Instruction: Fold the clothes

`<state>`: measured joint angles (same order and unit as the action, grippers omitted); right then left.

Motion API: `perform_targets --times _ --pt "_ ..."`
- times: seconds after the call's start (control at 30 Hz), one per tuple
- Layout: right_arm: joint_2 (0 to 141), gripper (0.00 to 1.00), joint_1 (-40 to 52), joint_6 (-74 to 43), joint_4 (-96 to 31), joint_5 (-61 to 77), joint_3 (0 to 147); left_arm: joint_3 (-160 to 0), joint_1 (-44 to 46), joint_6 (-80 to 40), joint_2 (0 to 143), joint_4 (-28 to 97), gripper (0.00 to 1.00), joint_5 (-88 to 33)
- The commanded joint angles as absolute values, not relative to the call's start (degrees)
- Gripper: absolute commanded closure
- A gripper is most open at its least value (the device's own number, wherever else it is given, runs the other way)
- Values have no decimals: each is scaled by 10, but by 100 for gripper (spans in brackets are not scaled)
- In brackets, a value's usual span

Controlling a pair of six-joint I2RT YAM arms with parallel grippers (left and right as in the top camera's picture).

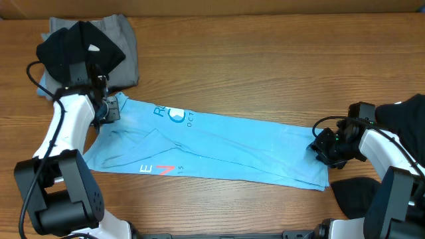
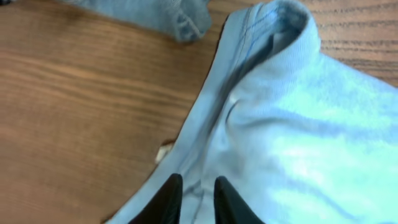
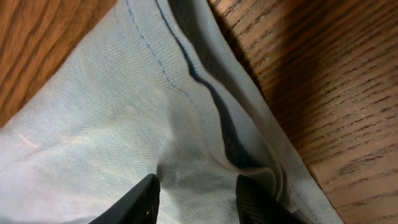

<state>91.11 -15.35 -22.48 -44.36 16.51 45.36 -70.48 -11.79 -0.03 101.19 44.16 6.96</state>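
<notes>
T-shirt touches only the right hand: left hand barely parted, right hand about half open.

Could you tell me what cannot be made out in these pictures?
- Shirt lettering: overhead, too small and creased to read.
- Whether right gripper pinches the shirt: overhead, its body hides the jaws; wrist view shows cloth in the gap, contact unclear.
- Black garment at right: overhead, cut by the edge.
- Grey garment: overhead, partly under a black cloth.
</notes>
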Motion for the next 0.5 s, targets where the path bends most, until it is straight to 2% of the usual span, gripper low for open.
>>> perform_targets --times 0.0,0.17,0.2,0.33,0.47 --pt "898 57 -155 -228 -440 161 447 -746 -124 -47 999 495 76 77" --pt "898 56 -155 -228 -439 161 447 -755 -124 -54 999 573 77 34" --pt "898 56 -155 -228 -439 161 447 -755 -124 -54 999 572 75 36" --pt "898 56 -154 -228 -439 161 447 -751 -123 -24 1000 474 59 16" --pt "898 56 -155 -228 -431 161 447 -731 -122 11 1004 341 53 -24"
